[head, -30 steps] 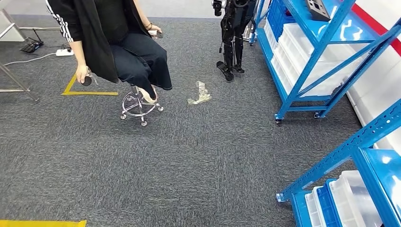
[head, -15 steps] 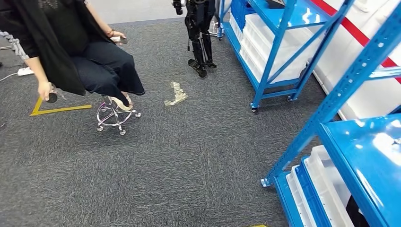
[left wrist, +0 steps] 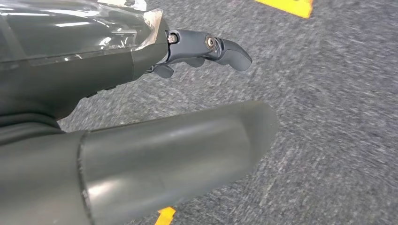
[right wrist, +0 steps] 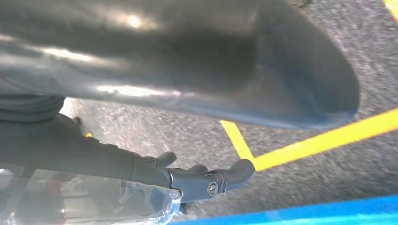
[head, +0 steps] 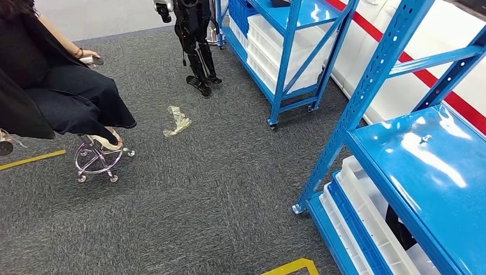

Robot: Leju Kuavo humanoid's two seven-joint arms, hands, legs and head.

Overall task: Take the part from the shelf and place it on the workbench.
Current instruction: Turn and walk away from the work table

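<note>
Grey carpet (left wrist: 338, 117) lies under both hanging hands. The left hand (left wrist: 141, 122) holds nothing, fingers (left wrist: 206, 47) loosely extended apart from its thumb; the right hand (right wrist: 178, 117) likewise, empty above yellow floor tape (right wrist: 305, 145). A small metal part (head: 425, 138) sits on the near blue steel shelf (head: 401, 172), well apart from both hands.

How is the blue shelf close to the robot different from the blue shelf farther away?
The near shelf fills the right of the head view, with a bare, shiny blue top carrying one tiny thing; the far shelf looks smaller. The near shelf shows white trays lying low under its top; the far shelf shows white bins stacked behind its slanted brace. A second robot stands beside the far shelf, not the near one. Both have blue frames with holes.
</note>
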